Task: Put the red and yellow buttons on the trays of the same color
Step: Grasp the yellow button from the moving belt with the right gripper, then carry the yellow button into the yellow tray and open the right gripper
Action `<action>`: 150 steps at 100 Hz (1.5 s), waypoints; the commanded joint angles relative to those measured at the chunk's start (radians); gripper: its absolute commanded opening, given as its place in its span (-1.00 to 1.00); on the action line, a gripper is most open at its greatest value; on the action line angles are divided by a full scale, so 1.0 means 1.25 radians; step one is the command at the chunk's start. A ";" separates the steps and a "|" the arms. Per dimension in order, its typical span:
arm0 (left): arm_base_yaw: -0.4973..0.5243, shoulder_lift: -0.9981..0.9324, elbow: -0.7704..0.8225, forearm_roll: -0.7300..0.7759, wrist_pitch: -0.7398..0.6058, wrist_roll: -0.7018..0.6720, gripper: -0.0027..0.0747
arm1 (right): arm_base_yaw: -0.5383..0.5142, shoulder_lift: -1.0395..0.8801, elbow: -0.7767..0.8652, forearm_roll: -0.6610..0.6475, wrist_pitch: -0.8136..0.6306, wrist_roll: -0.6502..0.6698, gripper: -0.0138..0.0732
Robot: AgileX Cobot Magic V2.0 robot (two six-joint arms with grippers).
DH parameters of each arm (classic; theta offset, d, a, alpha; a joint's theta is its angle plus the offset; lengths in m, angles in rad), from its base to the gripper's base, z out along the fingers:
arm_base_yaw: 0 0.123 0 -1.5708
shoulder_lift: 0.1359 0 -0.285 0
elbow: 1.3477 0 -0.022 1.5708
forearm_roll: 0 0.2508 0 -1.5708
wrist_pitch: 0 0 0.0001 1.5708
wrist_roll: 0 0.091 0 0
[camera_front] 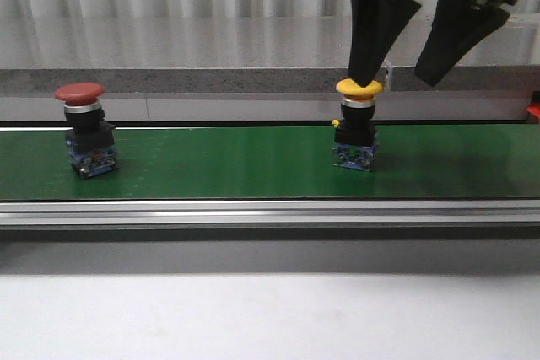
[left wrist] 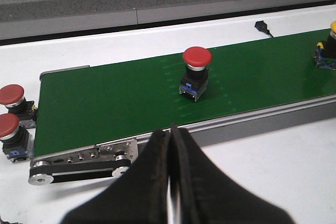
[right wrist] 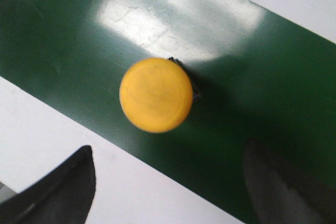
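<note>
A green conveyor belt (camera_front: 253,162) runs across the white tabletop (camera_front: 253,309), with a grey wall behind. The yellow button (camera_front: 358,128) stands upright on the belt, directly below my right tool (camera_front: 405,69), whose fingers are spread wide and hold nothing. The red button (camera_front: 84,128) stands well apart, toward the left. My left tool (left wrist: 170,145) is clenched on nothing and waits beside the belt. I see no trays in any view. To do this well, I should lower the right tool straight down, keep the yellow cap centred between the fingers, and probably grip the black body, not the slippery cap.
</note>
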 commanded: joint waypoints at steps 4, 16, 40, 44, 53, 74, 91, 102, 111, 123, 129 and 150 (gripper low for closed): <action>-0.006 0.008 -0.021 -0.016 -0.050 -0.008 -0.99 | 0.000 0.008 -0.049 0.013 -0.012 -0.012 0.65; -0.006 0.008 -0.021 -0.016 -0.050 -0.008 -0.99 | 0.000 0.036 -0.058 0.013 -0.038 -0.012 0.62; -0.006 0.008 -0.021 -0.016 -0.050 -0.008 -0.99 | -0.002 0.058 -0.058 0.013 -0.036 -0.012 0.01; -0.006 0.008 -0.021 -0.016 -0.050 -0.008 -0.99 | -0.002 0.058 -0.058 0.013 -0.038 -0.012 -0.02; -0.006 0.008 -0.021 -0.016 -0.050 -0.008 -0.99 | -0.002 0.058 -0.058 0.013 -0.032 -0.012 -0.02; -0.006 0.008 -0.021 -0.016 -0.050 -0.008 -0.99 | -0.023 0.040 -0.061 0.000 0.001 -0.001 -0.02; -0.006 0.008 -0.021 -0.016 -0.050 -0.008 -0.99 | -0.096 -0.006 -0.057 0.000 0.021 0.025 -0.02; -0.006 0.008 -0.021 -0.016 -0.050 -0.008 -0.99 | -0.156 -0.034 -0.054 0.000 0.044 0.036 -0.02; -0.006 0.008 -0.021 -0.016 -0.050 -0.008 -0.99 | -0.213 -0.050 -0.054 0.000 0.069 0.039 -0.02; -0.006 0.008 -0.021 -0.016 -0.050 -0.008 -0.99 | -0.292 -0.064 -0.053 -0.001 0.090 0.048 -0.02; -0.006 0.008 -0.021 -0.016 -0.050 -0.008 -0.99 | -0.332 -0.069 -0.050 -0.002 0.093 0.061 -0.02; -0.006 0.008 -0.021 -0.016 -0.050 -0.008 -0.99 | -0.461 -0.073 -0.006 -0.027 0.088 0.138 -0.02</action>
